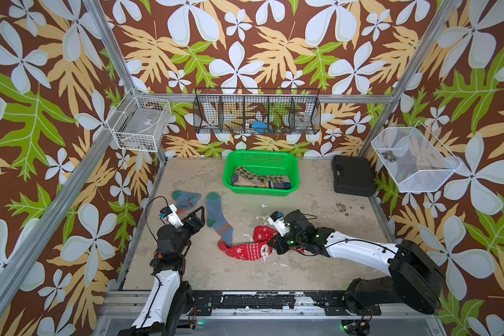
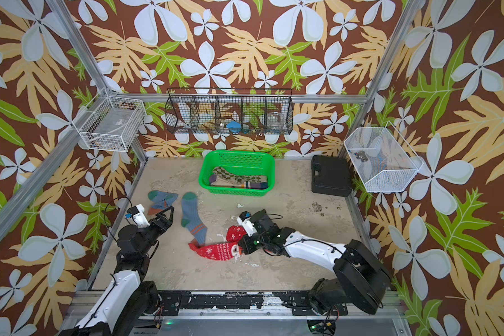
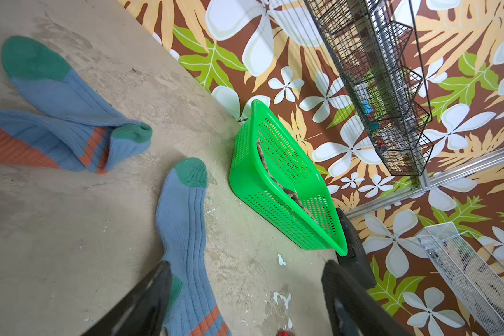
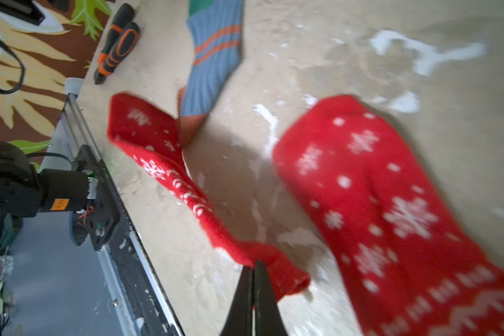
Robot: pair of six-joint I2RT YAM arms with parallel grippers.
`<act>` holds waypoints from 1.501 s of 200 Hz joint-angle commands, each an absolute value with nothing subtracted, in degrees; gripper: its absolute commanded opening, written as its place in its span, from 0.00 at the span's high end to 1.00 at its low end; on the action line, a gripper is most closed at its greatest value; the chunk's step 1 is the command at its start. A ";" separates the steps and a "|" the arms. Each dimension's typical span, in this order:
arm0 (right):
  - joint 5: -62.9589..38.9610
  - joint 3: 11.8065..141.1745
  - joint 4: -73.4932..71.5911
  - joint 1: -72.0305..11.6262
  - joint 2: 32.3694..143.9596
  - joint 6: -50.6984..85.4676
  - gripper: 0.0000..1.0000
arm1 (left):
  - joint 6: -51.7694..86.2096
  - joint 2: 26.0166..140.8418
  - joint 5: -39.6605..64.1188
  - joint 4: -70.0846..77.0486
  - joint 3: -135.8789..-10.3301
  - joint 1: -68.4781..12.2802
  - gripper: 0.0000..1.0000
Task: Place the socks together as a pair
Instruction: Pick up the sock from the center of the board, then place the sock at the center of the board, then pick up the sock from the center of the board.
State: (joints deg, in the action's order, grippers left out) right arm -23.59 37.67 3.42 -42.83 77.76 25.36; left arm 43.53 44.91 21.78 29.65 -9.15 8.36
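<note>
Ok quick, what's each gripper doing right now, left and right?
Left gripper: open, holding nothing.
Right gripper: closed, pinching the cuff end of one red snowflake sock.

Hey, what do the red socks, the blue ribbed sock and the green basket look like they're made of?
Each red snowflake sock: soft, fuzzy matte knit, likely fleecy yarn; the surface looks plush, with white pattern knitted in.
Blue sock: matte ribbed knit, perhaps cotton; lengthwise ribs show.
Green basket: glossy moulded plastic, judging by its perforated walls and smooth shiny rim.
</note>
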 commanded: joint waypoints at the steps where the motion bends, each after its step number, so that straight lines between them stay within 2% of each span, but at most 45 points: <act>1: -22.00 35.28 7.86 -38.48 74.00 22.11 1.00 | 42.26 45.90 23.40 30.06 -9.90 6.82 0.17; 22: -22.10 32.65 9.20 -35.07 72.99 21.06 1.00 | 41.28 46.86 22.58 29.30 -10.81 4.23 0.17; 52: -27.15 28.89 7.09 -34.89 72.37 23.11 1.00 | 38.44 47.77 20.92 25.85 -12.97 -1.52 0.17; 83: -25.24 25.24 6.65 -34.89 68.36 24.94 1.00 | 36.06 46.93 18.49 23.61 -12.19 -7.97 0.17; 111: -21.29 24.07 7.39 -33.05 62.34 26.60 0.85 | 35.19 49.42 16.36 23.64 -11.71 -14.05 0.17; 136: -21.64 24.17 7.29 -25.02 56.15 26.71 0.86 | 34.27 54.58 13.19 23.64 -13.66 -20.45 0.17; 156: -23.35 23.95 5.11 -18.88 53.97 27.10 0.73 | 34.06 58.63 11.51 23.78 -15.56 -23.52 0.17; 181: -25.64 24.08 2.24 -16.51 58.99 26.93 0.66 | 33.46 63.21 10.77 24.08 -17.95 -25.58 0.16; 200: -30.82 23.87 -1.41 -17.22 63.98 27.71 0.67 | 32.92 66.76 10.77 24.61 -20.09 -27.87 0.16; 247: -26.90 21.87 -4.68 -18.96 67.66 27.51 0.66 | 29.54 79.49 11.98 22.74 -28.83 -34.49 0.16; 300: -29.54 21.94 -15.46 -18.78 80.20 29.23 0.68 | 28.03 82.18 9.34 21.53 -31.05 -34.72 0.16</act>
State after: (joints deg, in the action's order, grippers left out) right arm -28.97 20.95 -8.71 -18.94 75.64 28.29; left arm 29.65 81.87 10.61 22.04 -29.87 -34.61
